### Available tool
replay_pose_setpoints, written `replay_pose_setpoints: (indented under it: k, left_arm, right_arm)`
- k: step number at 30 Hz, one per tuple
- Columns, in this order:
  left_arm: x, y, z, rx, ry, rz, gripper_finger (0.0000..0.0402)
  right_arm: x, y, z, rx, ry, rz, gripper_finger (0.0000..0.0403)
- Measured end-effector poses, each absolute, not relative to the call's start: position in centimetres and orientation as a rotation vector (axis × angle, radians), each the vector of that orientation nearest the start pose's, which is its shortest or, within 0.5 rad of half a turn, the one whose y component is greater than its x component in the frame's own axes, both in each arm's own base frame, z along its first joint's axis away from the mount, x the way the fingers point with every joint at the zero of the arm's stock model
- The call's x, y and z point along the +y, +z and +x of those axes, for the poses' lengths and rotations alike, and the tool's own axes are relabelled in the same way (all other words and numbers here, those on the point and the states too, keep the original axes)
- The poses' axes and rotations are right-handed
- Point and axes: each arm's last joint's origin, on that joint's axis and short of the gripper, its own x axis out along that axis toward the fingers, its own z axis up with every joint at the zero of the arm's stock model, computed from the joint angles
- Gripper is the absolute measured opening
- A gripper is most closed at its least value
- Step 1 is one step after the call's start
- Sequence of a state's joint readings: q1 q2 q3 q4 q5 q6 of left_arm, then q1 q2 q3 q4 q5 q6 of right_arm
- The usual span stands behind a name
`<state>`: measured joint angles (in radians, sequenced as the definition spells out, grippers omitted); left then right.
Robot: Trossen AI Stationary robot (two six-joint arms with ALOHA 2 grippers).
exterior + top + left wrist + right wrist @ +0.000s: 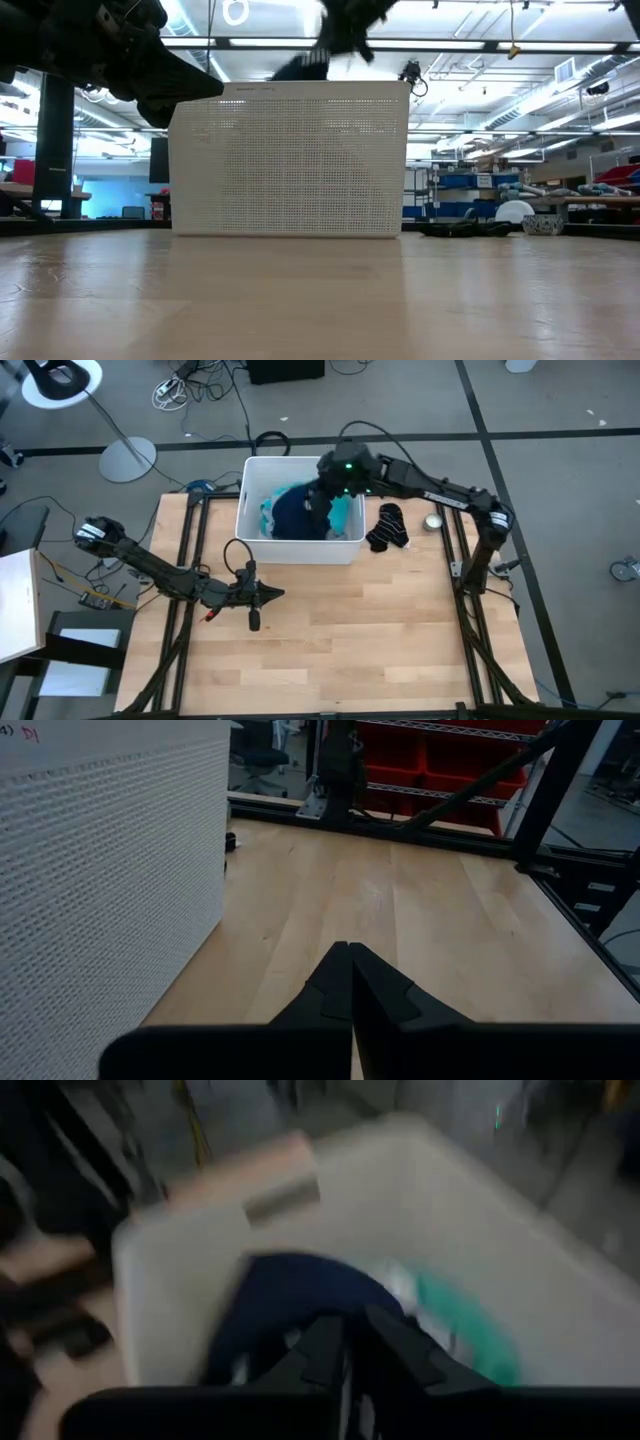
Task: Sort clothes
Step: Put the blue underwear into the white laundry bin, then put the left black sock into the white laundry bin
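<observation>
A white plastic bin (300, 545) stands at the table's far middle. A dark navy garment (298, 512) hangs from my right gripper into it, with a teal shirt (343, 515) beside and under it. Both also show in the right wrist view, the navy garment (290, 1295) and the teal shirt (465, 1325). My right gripper (345, 1355) is shut above the bin's inside, holding the navy garment. It also shows in the high view (322, 495). Two dark socks (387, 528) lie on the table right of the bin. My left gripper (275, 595) is shut and empty, well above the table in front of the bin. The grey shirt is out of view. My right gripper points down into the bin, its shut fingertips (330, 1345) holding the navy garment's top.
A small round object (433, 521) lies on the table right of the socks. The bin's perforated wall (100, 900) stands close beside my left gripper. Bare wood (350, 630) spreads over the table's near half. Black frame rails (470, 610) run along the table's sides.
</observation>
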<state>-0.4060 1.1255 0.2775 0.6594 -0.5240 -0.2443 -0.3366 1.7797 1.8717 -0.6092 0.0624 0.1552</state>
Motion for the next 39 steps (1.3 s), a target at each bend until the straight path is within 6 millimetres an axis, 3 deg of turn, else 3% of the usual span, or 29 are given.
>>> replay_pose_setpoints:
  k: [3,6,11,17,20,24,30,35,39]
  left_arm:
    - [-6.7,18.0,19.4,0.153,0.138,-0.159,0.0001]
    - [-6.7,18.0,19.4,0.153,0.138,-0.167,0.0001]
    - [-6.7,18.0,19.4,0.153,0.138,-0.180,0.0001]
    - [-6.7,18.0,19.4,0.154,0.139,-0.180,0.0001]
    - [-6.7,18.0,19.4,0.154,0.139,-0.180,0.0001]
    - [-6.7,18.0,19.4,0.152,0.138,-0.181,0.0001]
    - [-6.7,18.0,19.4,0.152,0.138,-0.181,0.0001]
    - [-6.8,18.0,19.4,0.152,0.138,-0.181,0.0001]
    - [-6.7,18.0,19.4,0.151,0.138,-0.182,0.0001]
  right_arm:
    - [-14.2,37.4,37.6,0.620,-0.428,0.290,0.0067]
    - [-14.4,36.8,37.0,0.694,-0.405,0.318,0.0098]
    - [-13.4,39.8,34.2,0.661,-0.388,0.277,0.0141]
    - [-11.0,43.7,28.1,0.691,-0.419,0.262,0.0159]
    - [-9.3,44.8,25.2,0.725,-0.511,0.232,0.0156]
    - [-7.1,45.0,22.5,0.713,-0.586,0.181,0.0153]
    - [-5.2,42.1,18.3,0.725,-0.661,0.216,0.0153]
    - [-4.5,37.6,15.3,0.715,-0.740,0.312,0.0151]
    - [-4.3,33.3,14.0,0.700,-0.813,0.375,0.0150]
